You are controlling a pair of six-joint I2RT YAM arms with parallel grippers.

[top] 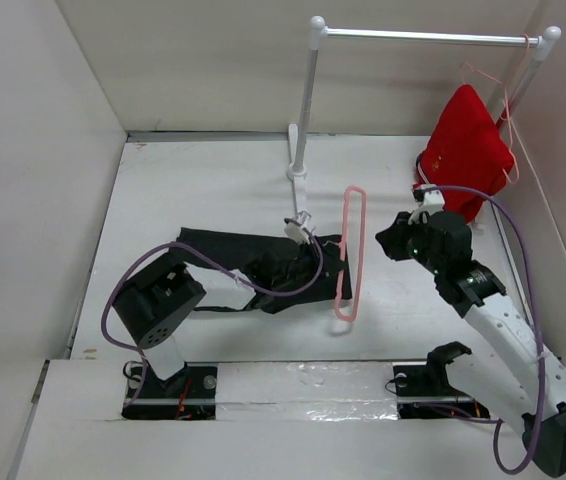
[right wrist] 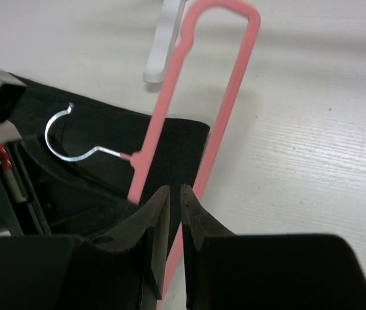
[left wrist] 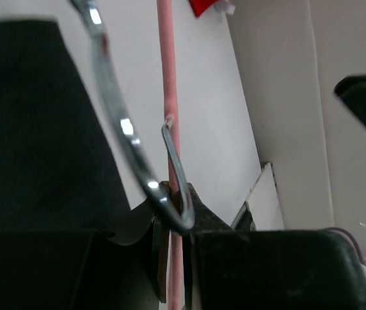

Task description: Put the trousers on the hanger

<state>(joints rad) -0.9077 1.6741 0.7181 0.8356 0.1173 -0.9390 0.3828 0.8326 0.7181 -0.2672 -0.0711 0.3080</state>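
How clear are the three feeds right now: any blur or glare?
Left wrist: hanger and its metal hook soft, glints on the hook. Right wrist: hanger clearer, right pincer blurred up close. Top external: evenly lit, sharp, soft shadows.

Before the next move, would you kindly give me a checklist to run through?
1. Left gripper shut on the hanger: ok.
2. Right gripper gripping the hanger: no.
3. Trousers over the hanger's bar: not ok, lying on the table.
4. Free room on the rail: ok, only the red garment hangs at its right end.
5. Purple cable clear of the trousers: not ok, it crosses them.
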